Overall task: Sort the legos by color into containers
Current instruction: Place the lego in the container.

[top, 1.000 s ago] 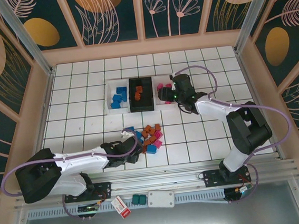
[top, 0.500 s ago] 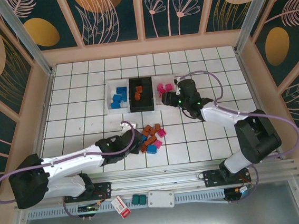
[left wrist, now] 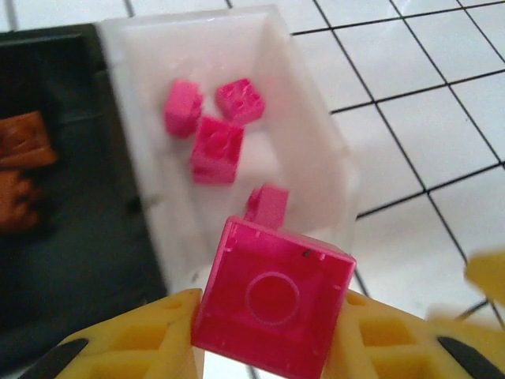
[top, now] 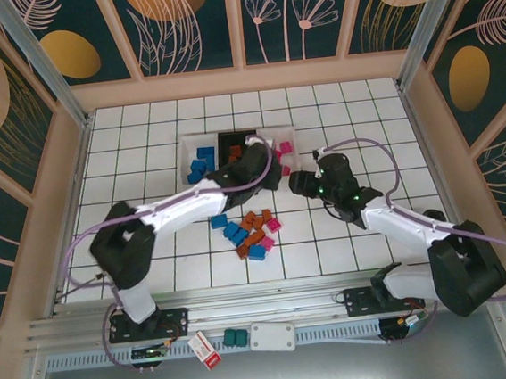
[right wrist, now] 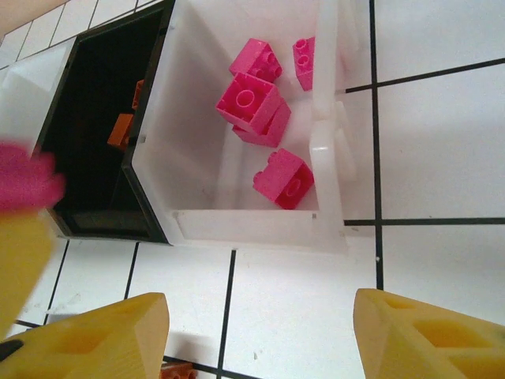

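As the left gripper (left wrist: 272,320) hung over the bins, its 2 yellow fingers (left wrist: 150,343) were clamped on a pink brick (left wrist: 274,296), with the brick's hollow underside facing the wrist camera. The brick sat above the near end of a white bin (left wrist: 316,150) that stood touching the right side of the black bin (left wrist: 71,237). Inside that white bin lay 5 more pink bricks (left wrist: 217,148), 2 of them seeming to overlap in the right wrist view. Orange-brown bricks (left wrist: 24,150) lay inside the black bin. On the left side of the black bin stood a second white bin (top: 186,160), and it held several blue bricks (top: 199,161). The right gripper (right wrist: 264,339) was to the right of the black bin and nearer than it, over the white tiles (right wrist: 442,142), just short of the first white bin's near wall. Its fingers stood wide apart with nothing between them. A heap of loose bricks (top: 248,230) in blue, orange-brown and pink lay on the tiles on the near side of the black bin.
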`<state>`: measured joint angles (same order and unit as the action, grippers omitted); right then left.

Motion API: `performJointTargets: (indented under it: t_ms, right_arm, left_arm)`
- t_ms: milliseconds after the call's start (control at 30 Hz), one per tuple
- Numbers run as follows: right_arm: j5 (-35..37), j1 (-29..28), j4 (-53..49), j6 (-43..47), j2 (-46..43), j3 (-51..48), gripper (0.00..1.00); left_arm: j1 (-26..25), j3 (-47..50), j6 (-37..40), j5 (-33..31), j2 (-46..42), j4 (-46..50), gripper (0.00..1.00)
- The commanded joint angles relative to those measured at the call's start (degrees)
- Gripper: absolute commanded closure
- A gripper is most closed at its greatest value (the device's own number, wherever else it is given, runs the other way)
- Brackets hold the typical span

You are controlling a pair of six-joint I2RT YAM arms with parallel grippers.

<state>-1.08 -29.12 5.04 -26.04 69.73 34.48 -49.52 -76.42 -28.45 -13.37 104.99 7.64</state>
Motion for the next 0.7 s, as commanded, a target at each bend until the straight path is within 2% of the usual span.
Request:
performJointTargets:
  t_ms: [0, 167, 233, 333, 500, 667]
  right_arm:
    - [1.7, -0.1, -2.0, -0.95, -3.12, -1.74, 0.36]
    - [0.31, -0.48, -3.14, -0.9, -4.52, -3.44, 0.35]
    - [-0.8, -0.87, -3.06, -0.69, -4.63, -4.11, 0.34]
    - [-1.84, -1.9, -2.78, -0.08, -4.66, -4.76, 0.32]
    - [-4.11, -5.03, -0.85, 0.7, -3.27, -4.86, 0.31]
    - [-5.69, -9.62, 1.37, 2.42, 3.47, -1.19, 0.32]
  left_arm:
    - [2.52, -8.81, 2.51, 3.18, 7.42, 0.89, 0.68]
    - [3.93, -19.64, 2.27, 4.39, 16.71, 3.25, 0.62]
    - [4.05, -22.54, 1.86, 5.06, 18.82, 3.97, 0.53]
    - [4.14, -25.46, 1.13, 6.05, 19.57, 3.95, 0.35]
    - [4.09, -25.22, -0.11, 7.52, 14.61, 2.02, 0.14]
    - [4.13, -11.94, -3.02, 9.64, 0.97, -5.39, 0.02]
